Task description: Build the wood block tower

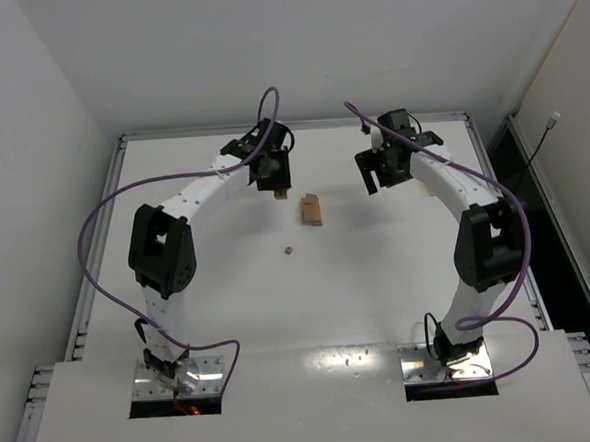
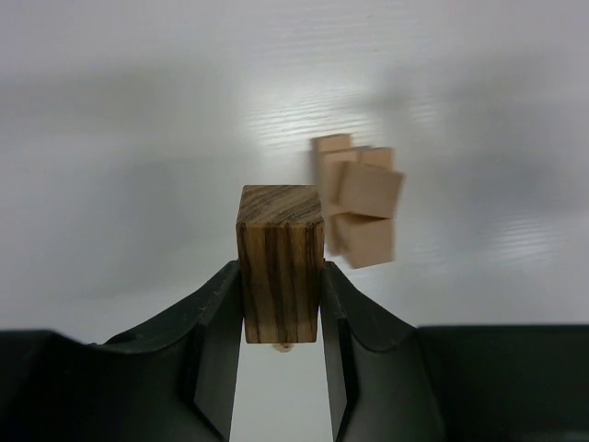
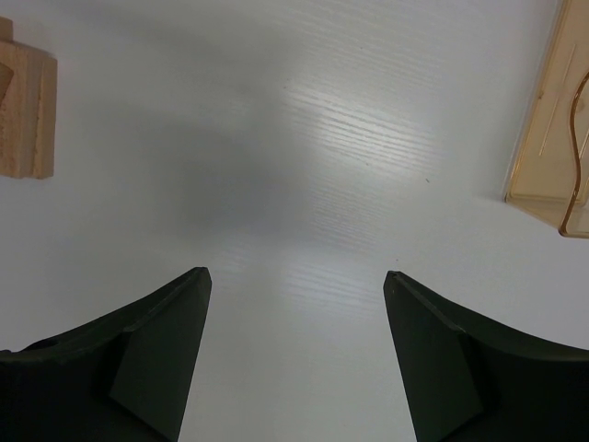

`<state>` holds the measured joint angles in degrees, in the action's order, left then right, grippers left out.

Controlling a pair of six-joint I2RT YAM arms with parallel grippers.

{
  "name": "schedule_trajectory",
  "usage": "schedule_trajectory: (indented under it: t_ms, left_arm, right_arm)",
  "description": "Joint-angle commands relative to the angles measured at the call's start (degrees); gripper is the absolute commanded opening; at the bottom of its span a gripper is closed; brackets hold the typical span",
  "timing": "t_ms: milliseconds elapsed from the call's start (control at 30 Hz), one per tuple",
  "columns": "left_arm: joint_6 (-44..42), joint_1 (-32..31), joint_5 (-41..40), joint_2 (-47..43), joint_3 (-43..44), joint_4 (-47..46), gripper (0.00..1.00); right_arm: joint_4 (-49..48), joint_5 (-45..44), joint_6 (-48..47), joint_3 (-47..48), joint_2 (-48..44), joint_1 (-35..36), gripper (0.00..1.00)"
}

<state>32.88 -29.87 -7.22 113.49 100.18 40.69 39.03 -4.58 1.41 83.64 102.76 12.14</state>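
Note:
The tower is a small stack of light-tan wooden bars at mid-table; it also shows in the left wrist view and at the left edge of the right wrist view. My left gripper is shut on a darker striped wood block, held above the table just left of the tower. That block shows below the gripper in the top view. My right gripper is open and empty, to the right of the tower and apart from it.
A translucent tan plastic tray lies to the right of the right gripper, partly under the right arm. A small tan bit lies on the table nearer the bases. Walls close in the table at the sides and the back.

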Motion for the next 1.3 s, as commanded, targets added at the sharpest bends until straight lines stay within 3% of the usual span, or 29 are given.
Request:
schedule_trajectory:
  t_ms: [0,400,1267]
  left_arm:
    - [0.9,-2.3,2.0,1.7,4.7,1.2,0.00]
    - [-1.8,-4.9,4.6,9.8,12.4,2.5,0.00]
    - [-2.3,-6.0,6.8,11.0,14.0,1.4,0.00]
  right_arm:
    - [-1.1,-1.5,0.2,-0.8,-2.8,-0.1,0.73]
    - [-1.1,-1.5,0.2,-0.8,-2.8,-0.1,0.73]
    - [-1.1,-1.0,0.2,-0.8,-2.3,-0.1,0.73]
